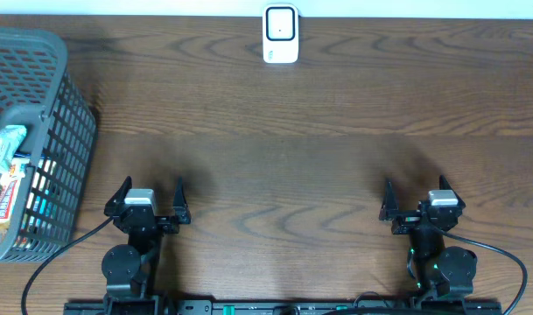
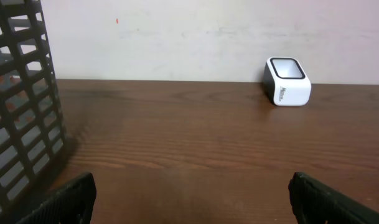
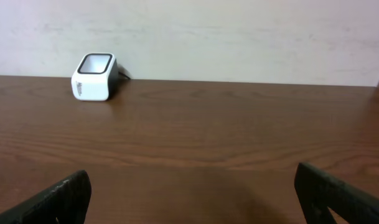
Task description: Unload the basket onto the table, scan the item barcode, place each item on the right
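Note:
A white barcode scanner (image 1: 281,33) with a dark window stands at the far edge of the table, also visible in the left wrist view (image 2: 287,81) and the right wrist view (image 3: 94,77). Packaged items lie in the grey mesh basket (image 1: 60,114) at the left, among them a light blue packet (image 1: 5,145) and a red and white packet (image 1: 9,194). No barcode shows on them. My left gripper (image 1: 152,185) (image 2: 192,202) and right gripper (image 1: 415,185) (image 3: 192,199) rest near the front edge, both open and holding nothing.
The basket wall (image 2: 21,106) rises close on the left of my left gripper. A pale wall runs behind the wooden table (image 1: 292,149), just past the scanner. Cables trail from both arm bases at the front edge.

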You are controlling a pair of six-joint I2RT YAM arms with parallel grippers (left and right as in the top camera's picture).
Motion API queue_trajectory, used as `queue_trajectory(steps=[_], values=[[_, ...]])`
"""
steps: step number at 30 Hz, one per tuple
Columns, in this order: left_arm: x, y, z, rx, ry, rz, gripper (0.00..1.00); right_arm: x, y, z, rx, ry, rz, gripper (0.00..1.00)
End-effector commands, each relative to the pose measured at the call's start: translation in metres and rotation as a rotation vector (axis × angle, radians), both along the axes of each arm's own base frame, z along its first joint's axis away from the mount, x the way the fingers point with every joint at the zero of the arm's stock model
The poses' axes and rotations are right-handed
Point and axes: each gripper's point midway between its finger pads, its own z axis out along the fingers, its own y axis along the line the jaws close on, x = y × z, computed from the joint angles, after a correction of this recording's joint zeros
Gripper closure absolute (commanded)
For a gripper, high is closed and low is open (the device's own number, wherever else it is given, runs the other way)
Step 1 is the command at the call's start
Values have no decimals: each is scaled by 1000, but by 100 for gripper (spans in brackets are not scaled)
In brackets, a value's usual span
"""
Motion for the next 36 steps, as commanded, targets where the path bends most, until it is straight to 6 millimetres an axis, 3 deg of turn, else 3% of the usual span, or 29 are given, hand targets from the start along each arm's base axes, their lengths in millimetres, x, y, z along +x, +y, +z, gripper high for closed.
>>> queue_trajectory(steps=[1,5,8,13,18,24,26,29,33,36], values=[[-1,-4,-16,9,51,-29,2,0,-2,-1,0,2,-11,1],[-1,-4,-16,9,51,-29,2,0,-2,-1,0,2,-11,1],[1,-10,14,2,-72,-60,2,0,-2,-1,0,2,-11,1],[-8,-18,86,41,-371,-105,3,0,-2,-1,0,2,-11,1],[-36,1,156,61,-665,19,2,0,-2,-1,0,2,-11,1],[-50,25,222,95,-743,181,2,0,-2,-1,0,2,-11,1],[-38,35,240,89,-654,234,3,0,-2,-1,0,2,-11,1],[0,32,249,133,-391,198,2,0,-2,-1,0,2,-11,1],[51,-28,234,133,-92,-179,2,0,-2,-1,0,2,-11,1],[78,-43,221,110,3,-281,2,0,-2,-1,0,2,-11,1]])
